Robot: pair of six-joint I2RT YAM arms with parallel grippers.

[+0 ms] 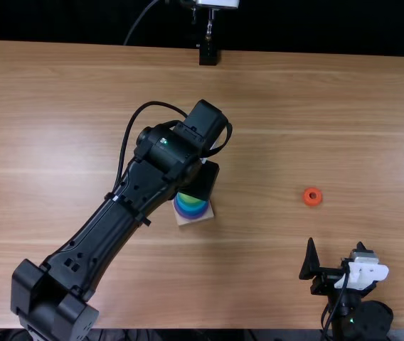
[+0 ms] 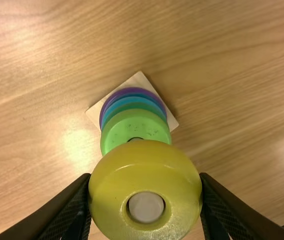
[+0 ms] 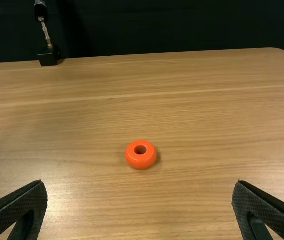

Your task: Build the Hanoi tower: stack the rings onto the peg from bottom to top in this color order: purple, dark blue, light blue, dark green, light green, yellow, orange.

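In the top view my left gripper (image 1: 203,180) is over the wooden base (image 1: 196,222). The left wrist view has my left gripper (image 2: 145,179) shut on the yellow ring (image 2: 109,185), with the peg's pale top (image 2: 146,207) inside its hole. Below it, the light green ring (image 2: 116,131) tops a stack of darker green, blue and purple (image 2: 131,90) rings on the base. The orange ring (image 1: 306,197) lies on the table at the right. My right gripper (image 1: 335,245) stands open nearer the front edge; in its wrist view, this gripper (image 3: 140,184) has the orange ring (image 3: 141,164) beyond its fingertips.
The left arm (image 1: 95,241) stretches diagonally across the left half of the table (image 1: 273,128). A black stand (image 1: 208,54) is at the table's far edge. A cable (image 1: 125,145) loops beside the left arm.
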